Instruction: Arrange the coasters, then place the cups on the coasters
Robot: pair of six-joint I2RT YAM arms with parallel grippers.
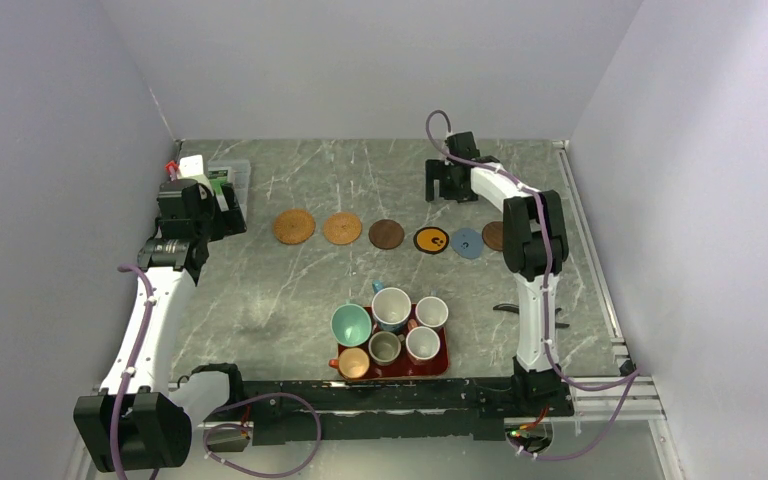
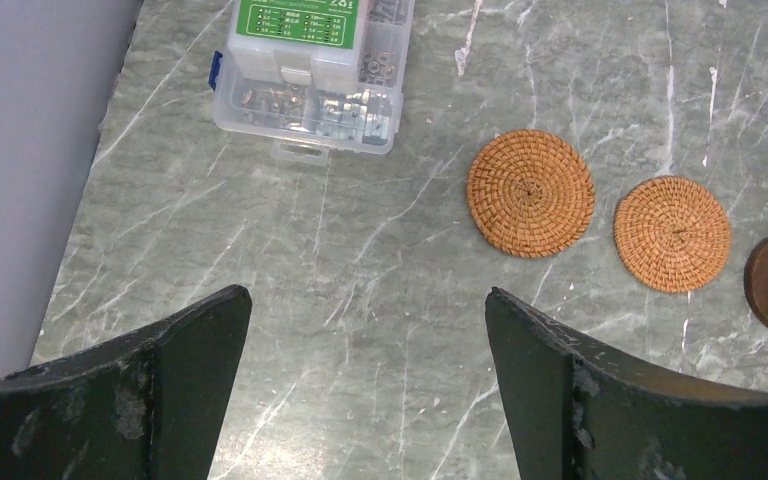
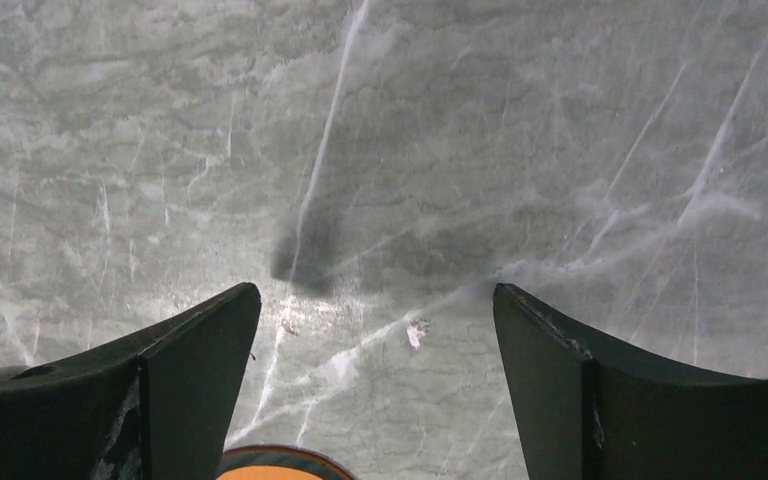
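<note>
Six coasters lie in a row across the table: two woven orange-tan ones (image 1: pixel 294 226) (image 1: pixel 342 228), a dark brown one (image 1: pixel 386 234), an orange one with a black rim (image 1: pixel 431 240), a blue-grey one (image 1: pixel 467 243), and a second dark brown one (image 1: pixel 493 235) partly behind the right arm. The cups stand together on a red tray (image 1: pixel 442 366): teal (image 1: pixel 351 324), a larger white one (image 1: pixel 391 306), two white (image 1: pixel 431 312) (image 1: pixel 422 343), grey-olive (image 1: pixel 385 347), orange (image 1: pixel 354 362). My left gripper (image 2: pixel 365 292) is open over bare table, left of the woven coasters (image 2: pixel 530 193). My right gripper (image 3: pixel 375 288) is open behind the row, with the orange coaster's edge (image 3: pixel 278 465) just below it.
A clear plastic parts box (image 1: pixel 230 175) with a green label (image 2: pixel 310 70) stands at the back left, close to my left gripper. A small black object (image 1: pixel 512 309) lies beside the right arm's base. Grey walls close in the left, back and right sides.
</note>
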